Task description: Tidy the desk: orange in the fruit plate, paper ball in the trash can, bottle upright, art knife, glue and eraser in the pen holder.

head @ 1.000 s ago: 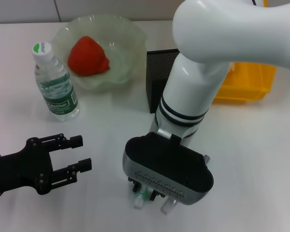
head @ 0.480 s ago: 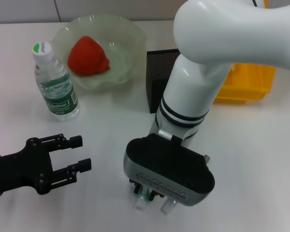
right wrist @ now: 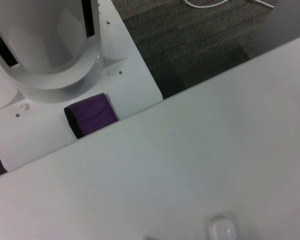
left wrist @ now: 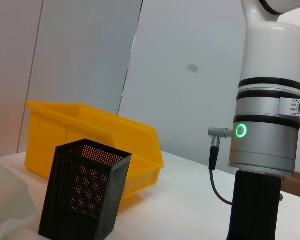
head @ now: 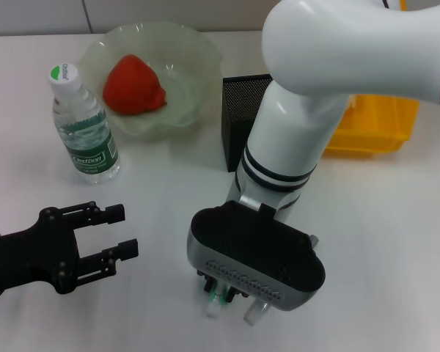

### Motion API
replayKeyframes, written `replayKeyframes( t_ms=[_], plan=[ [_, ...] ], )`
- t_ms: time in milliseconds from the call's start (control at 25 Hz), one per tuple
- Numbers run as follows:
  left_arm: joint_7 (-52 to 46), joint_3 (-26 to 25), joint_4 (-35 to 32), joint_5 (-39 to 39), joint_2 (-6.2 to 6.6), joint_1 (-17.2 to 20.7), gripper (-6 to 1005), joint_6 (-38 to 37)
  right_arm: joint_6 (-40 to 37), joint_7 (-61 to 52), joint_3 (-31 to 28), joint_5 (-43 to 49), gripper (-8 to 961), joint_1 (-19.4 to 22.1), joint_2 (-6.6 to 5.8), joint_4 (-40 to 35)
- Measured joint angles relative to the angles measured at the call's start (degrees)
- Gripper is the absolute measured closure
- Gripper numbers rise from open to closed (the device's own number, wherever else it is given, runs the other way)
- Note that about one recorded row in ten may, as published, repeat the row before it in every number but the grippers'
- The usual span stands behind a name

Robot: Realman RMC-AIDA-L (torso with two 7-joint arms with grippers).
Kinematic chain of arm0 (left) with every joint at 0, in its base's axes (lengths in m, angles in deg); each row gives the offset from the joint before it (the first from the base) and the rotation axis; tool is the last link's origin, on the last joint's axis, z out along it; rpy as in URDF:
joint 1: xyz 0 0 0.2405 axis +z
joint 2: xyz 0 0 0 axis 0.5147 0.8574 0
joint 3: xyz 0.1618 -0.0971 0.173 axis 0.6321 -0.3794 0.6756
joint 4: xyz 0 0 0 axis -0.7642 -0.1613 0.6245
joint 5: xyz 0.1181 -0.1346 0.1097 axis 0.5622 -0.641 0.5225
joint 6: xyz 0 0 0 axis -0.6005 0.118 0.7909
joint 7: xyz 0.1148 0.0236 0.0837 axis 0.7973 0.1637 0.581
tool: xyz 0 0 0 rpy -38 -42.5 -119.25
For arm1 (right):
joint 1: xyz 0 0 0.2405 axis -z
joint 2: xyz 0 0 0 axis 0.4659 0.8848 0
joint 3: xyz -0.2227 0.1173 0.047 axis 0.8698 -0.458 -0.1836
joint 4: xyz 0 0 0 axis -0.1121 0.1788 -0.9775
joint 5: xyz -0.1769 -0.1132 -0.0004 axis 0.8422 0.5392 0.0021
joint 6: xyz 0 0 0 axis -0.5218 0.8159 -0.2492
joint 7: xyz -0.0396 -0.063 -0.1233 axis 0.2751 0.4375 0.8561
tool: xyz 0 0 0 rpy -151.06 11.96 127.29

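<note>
The left gripper (head: 121,231) hung open and idle near the table's (head: 396,242) front edge. Behind it the ribbed clear bottle (head: 83,125) stood upright beside the wavy glass plate (head: 198,59) holding the orange (head: 134,84). The right gripper (head: 231,299) pressed down over a small white-and-green object (head: 214,304), probably the glue; its grasp could not be told. Next would come a lift toward the black mesh holder (head: 238,121).

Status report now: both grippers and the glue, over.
Left gripper open, idle near the table edge. Right gripper low over the glue, grasp unclear. Nothing in the way.
</note>
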Motion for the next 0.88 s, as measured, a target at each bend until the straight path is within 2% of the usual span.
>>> replayKeyframes(
  t_ms=[480,880],
  plan=[
    [0.00,0.00,0.00,-0.01,0.02,-0.01,388,-0.01,0.08,0.17,0.00,0.07,749,-0.02,0.00,0.05],
    [0.00,0.00,0.00,-0.07,-0.07,-0.05,387,-0.08,0.07,0.20,0.00,0.01,751,-0.02,0.00,0.47]
  ],
)
